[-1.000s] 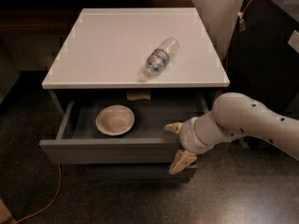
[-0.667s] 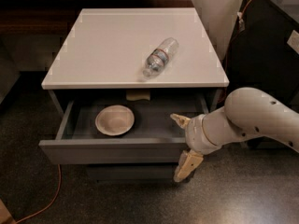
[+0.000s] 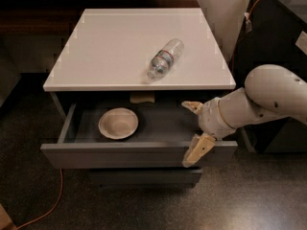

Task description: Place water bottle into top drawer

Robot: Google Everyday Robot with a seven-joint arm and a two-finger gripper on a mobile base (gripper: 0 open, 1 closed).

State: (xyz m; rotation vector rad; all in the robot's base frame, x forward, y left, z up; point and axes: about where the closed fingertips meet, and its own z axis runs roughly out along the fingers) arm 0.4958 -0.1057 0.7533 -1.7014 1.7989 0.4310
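- Clear plastic bottle [image 3: 165,58] lies sideways on white cabinet top [image 3: 105,51], not yet grasped.
- Grey drawer [image 3: 120,155] stands pulled out to receive it; bowl [image 3: 118,123] inside.
- Empty jaws spread apart at drawer's right front corner.

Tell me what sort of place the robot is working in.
Probably a lab or office test area, not a home: a white-topped cabinet on a speckled dark floor, an orange cable trailing across it. The gripper sits open at the right front corner of the top drawer.
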